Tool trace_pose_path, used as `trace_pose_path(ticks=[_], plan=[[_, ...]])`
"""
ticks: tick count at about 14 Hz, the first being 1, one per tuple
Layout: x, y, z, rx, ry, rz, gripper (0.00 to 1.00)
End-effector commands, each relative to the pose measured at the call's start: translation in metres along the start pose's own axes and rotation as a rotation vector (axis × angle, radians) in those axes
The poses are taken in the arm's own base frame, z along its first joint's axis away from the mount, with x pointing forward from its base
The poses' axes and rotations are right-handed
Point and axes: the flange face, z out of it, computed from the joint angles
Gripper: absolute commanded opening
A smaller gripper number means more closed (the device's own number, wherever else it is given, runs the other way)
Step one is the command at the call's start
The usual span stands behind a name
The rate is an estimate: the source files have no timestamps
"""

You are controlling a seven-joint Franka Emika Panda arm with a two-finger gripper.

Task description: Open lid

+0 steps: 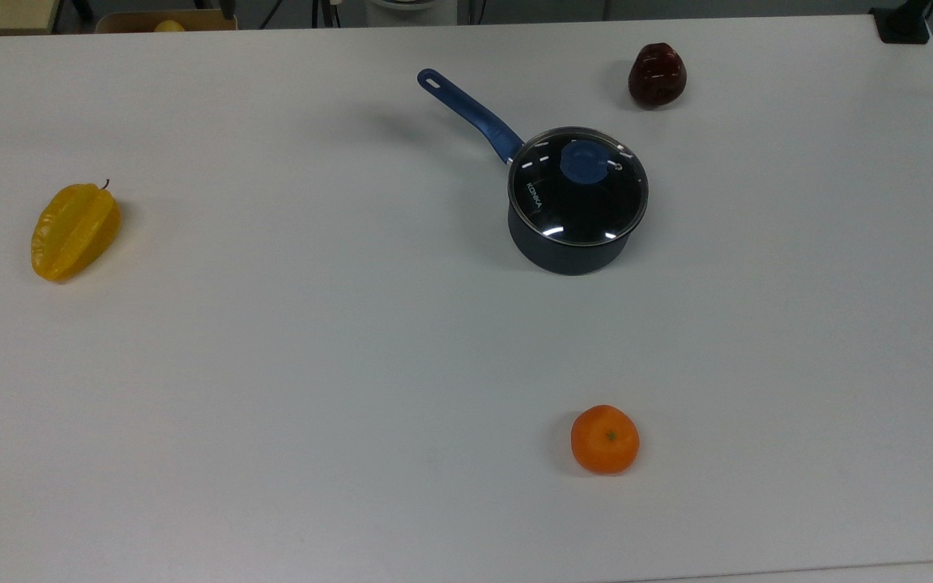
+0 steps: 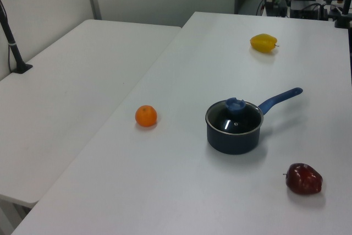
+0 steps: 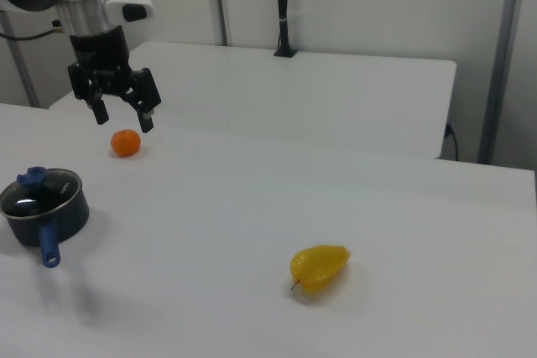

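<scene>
The glass lid [image 1: 578,188] [image 2: 235,117] [image 3: 37,191] rests flat on the dark saucepan [image 1: 565,251] [image 2: 233,140] [image 3: 60,215], its blue knob [image 1: 585,160] [image 2: 235,104] [image 3: 33,177] upright. The saucepan's blue handle [image 1: 470,112] points toward the top view's upper left. In the right view my gripper [image 3: 122,119] hangs high above the table, open, with nothing between its fingers, up and to the right view's right of the saucepan.
A yellow star fruit [image 1: 74,230] [image 2: 263,43] [image 3: 320,267] lies at the top view's left. An orange [image 1: 605,439] [image 2: 146,115] [image 3: 126,142] sits toward the top view's bottom. A dark red apple [image 1: 657,75] [image 2: 303,178] lies beyond the saucepan.
</scene>
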Motion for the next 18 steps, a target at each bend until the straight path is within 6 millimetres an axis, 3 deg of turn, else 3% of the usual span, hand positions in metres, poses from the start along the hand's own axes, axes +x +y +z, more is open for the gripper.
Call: trace_pose_path(ticks=[1, 6, 8, 10, 12, 14, 18], plan=[[0.0, -0.003, -0.001, 0.043, -0.012, -0.002, 1.0], [0.003, -0.004, 0.001, 0.058, -0.011, -0.002, 1.0], [0.004, -0.02, 0.003, 0.059, -0.014, -0.027, 1.0], [0.001, -0.084, 0.005, 0.071, -0.005, -0.081, 1.0], [-0.003, -0.129, 0.005, 0.072, 0.0, -0.053, 1.0], [-0.016, -0.184, 0.018, 0.068, -0.028, -0.107, 1.0], [-0.037, -0.254, 0.053, 0.042, -0.006, -0.053, 1.0]])
